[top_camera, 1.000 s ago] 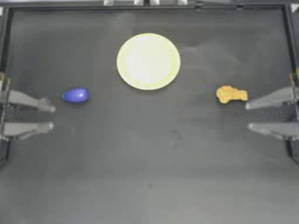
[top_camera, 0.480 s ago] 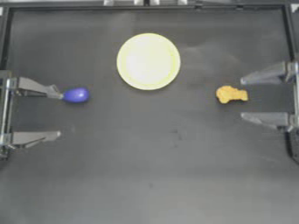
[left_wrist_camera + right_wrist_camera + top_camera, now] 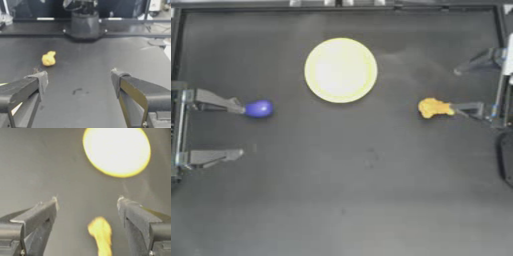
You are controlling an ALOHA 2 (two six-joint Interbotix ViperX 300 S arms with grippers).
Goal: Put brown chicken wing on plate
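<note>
Right tool (image 3: 457, 90) spread wide at frame right, brown chicken wing (image 3: 433, 107) touching neither jaw, plate (image 3: 340, 70) upper centre; closing off-centre could knock the wing aside.

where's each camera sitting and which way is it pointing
Top view: above the table, looking straight down; both open end effectors show, left and right.
Left wrist view: on the left arm, looking across the table at the brown chicken wing; its own jaws show.
Right wrist view: on the right arm, facing the plate; its own jaws show.
All three views share the wing.
</note>
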